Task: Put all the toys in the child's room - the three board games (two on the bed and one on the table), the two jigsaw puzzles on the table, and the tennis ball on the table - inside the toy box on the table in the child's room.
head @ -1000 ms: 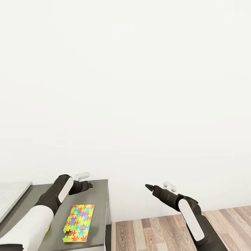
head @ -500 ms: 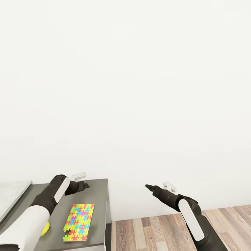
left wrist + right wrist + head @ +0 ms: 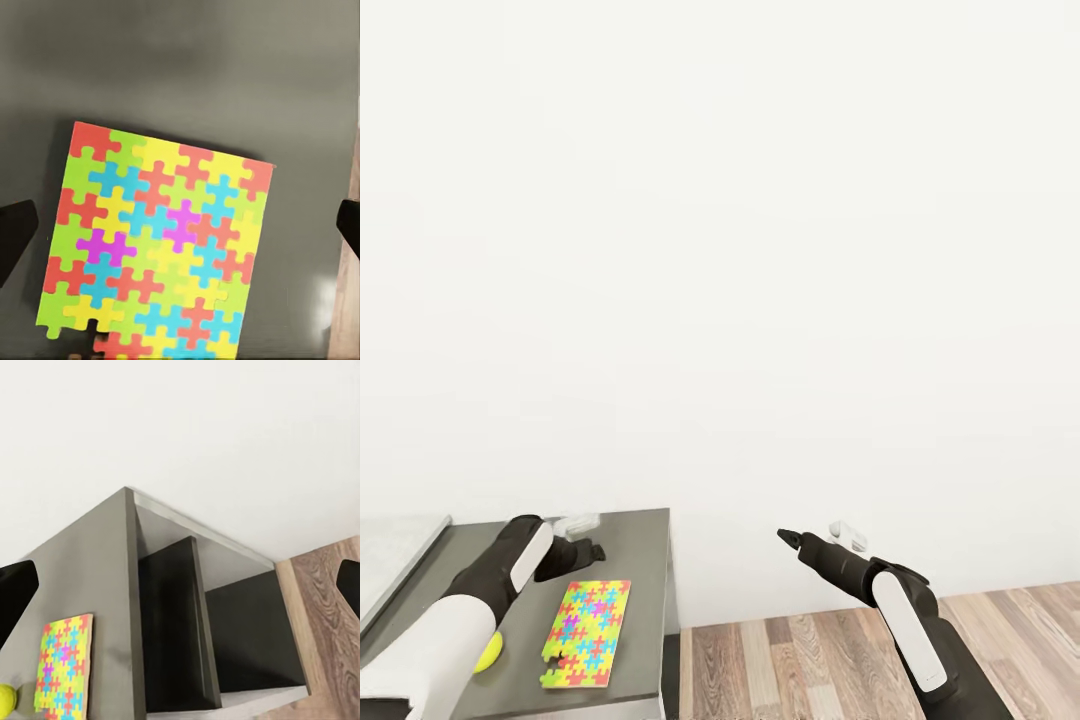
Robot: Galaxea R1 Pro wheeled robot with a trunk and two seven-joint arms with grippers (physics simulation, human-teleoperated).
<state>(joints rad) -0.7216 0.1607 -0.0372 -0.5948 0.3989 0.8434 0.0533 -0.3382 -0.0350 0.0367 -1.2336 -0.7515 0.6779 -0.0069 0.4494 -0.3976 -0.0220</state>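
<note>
Left claw (image 3: 582,535): hangs over the dark counter (image 3: 640,600), pointing down. In the left wrist view its two dark fingertips (image 3: 15,236) sit far apart at either edge, so it is spread wide and holds nothing.
Jigsaw puzzle (image 3: 154,247): lies flat on the counter directly under the left claw, between the two fingertips and touching neither. In the head view it (image 3: 585,648) is just on the robot's side of the claw.
Handling, as a judgement: a thin, light, fairly stiff board lying flush, with no raised lip to catch. A pinch across its narrower width, or sliding it to the counter edge to get a finger under, looks the likeliest hold. Loose pieces may separate; one gap already shows at an edge.
Tennis ball (image 3: 488,652): on the counter to the left of the puzzle, beside the left forearm. Small, round, likely to roll if nudged.
Right claw (image 3: 788,537): held in the air, well apart to the right of the counter, above the wood floor (image 3: 840,660). The right wrist view shows dark fingertips (image 3: 16,592) at opposite edges, so it is spread wide and empty.
Hidden or unclear: the forearm covers part of the ball; a pale surface (image 3: 395,555) to the far left is cut off and cannot be identified; the puzzle's near edge runs out of the left wrist view.
</note>
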